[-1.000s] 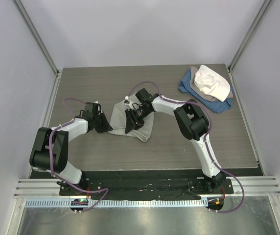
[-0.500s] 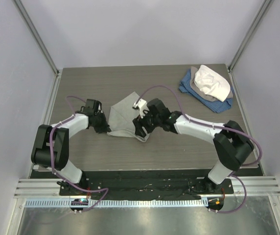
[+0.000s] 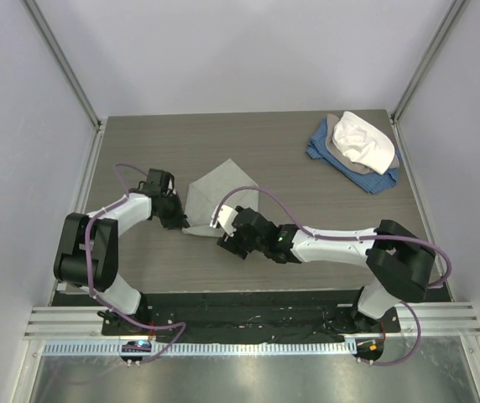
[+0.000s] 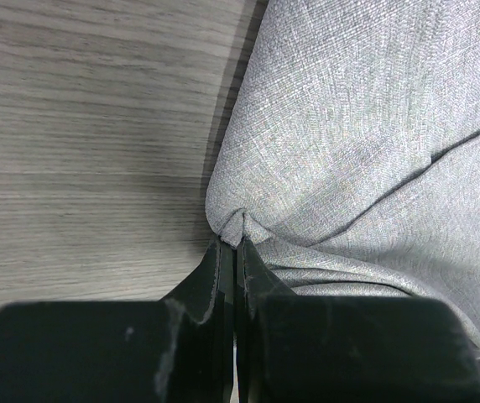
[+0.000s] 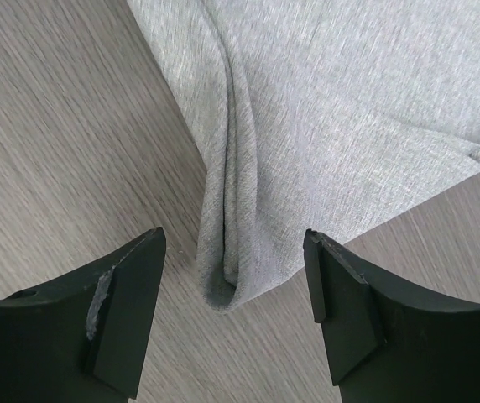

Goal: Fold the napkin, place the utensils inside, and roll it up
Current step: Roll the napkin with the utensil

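Wood-grain tbl [image 3: 349, 201] w/ napkin [image 3: 219, 189], pale walls [image 3: 248, 50]

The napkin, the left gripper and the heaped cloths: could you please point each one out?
napkin [image 3: 216, 191], top external view, middle of the flat grey panel.
left gripper [image 4: 234, 245], left wrist view, between its shut fingertips.
heaped cloths [image 3: 359, 143], top external view, white top piece.

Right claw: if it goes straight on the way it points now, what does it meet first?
Most likely the napkin: its creased corner lies inside the open right claw and the cloth runs on ahead. Height above the cloth is unclear, so it might skim over the fold.
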Available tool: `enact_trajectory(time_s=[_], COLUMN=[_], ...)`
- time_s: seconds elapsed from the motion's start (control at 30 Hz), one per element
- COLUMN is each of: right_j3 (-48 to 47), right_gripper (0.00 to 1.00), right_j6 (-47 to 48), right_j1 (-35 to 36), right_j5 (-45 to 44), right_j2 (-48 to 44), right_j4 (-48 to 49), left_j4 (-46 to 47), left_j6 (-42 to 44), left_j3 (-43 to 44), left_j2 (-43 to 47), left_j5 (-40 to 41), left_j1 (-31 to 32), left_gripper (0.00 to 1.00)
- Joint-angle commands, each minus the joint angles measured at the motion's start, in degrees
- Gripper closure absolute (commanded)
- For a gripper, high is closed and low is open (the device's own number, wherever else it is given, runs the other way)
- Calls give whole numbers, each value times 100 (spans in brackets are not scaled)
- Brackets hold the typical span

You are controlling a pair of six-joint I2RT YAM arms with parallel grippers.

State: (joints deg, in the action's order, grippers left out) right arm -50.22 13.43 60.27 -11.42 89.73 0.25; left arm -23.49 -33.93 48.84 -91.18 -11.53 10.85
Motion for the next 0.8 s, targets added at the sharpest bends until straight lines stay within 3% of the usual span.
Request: enact_trajectory(time_s=[0.0,0.17,0.27,0.43,0.6,0.77], right_j3=[-23,12,-32,-120,-436,-963], right_gripper=[28,32,40,69,93,99], right_j6=[274,318,371,397,178,-200], right_j1=[125,134,134,56,-173,-786], right_j5=[-352,-326,-413,-423,672,2221], right_j2=[246,352,466,721,739,966], right_j4=[265,283,186,19,-604,-1446], left_j4=[-262,-279,-279,-314,-428,-675], left_j6=[150,168,168,185,229,361], left_j3=[179,196,205,231,319,486], left_j2=[-32,-49,-58,-85,-155,-208], left_j5=[81,89,98,107,229,397], left_j1=[-22,-22,-22,-22,-22,-22], left_gripper=[100,100,100,100,100,100])
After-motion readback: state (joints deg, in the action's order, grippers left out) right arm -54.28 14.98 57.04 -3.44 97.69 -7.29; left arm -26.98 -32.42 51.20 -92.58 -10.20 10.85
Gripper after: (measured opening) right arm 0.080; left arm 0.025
